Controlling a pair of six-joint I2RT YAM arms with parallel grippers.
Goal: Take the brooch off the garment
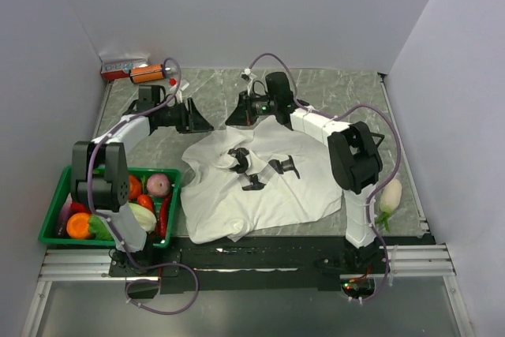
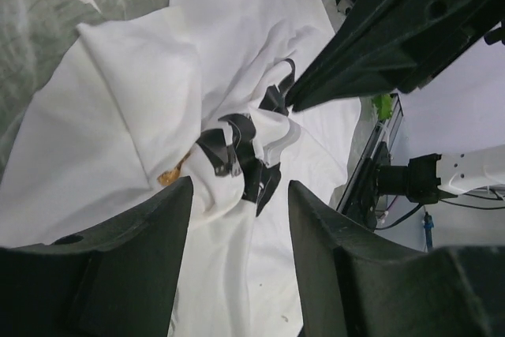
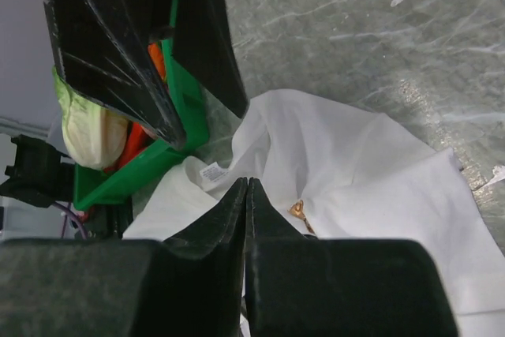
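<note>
Walled tabletop (image 1: 339,92), garment (image 1: 268,191) reaching near edge

The left black two-finger gripper (image 2: 239,189) is hanging spread apart just left of centre; the right black gripper (image 3: 247,185) is pressing its fingertips together mid-frame.

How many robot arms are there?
2. The left arm stands on the left, by the green basket. The right arm bends in from the right, reaching to the white T-shirt. None seems hidden.

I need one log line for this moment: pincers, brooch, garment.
left pincer: open, near garment | right pincer: shut, tips near brooch | brooch: on garment, not removed
</note>
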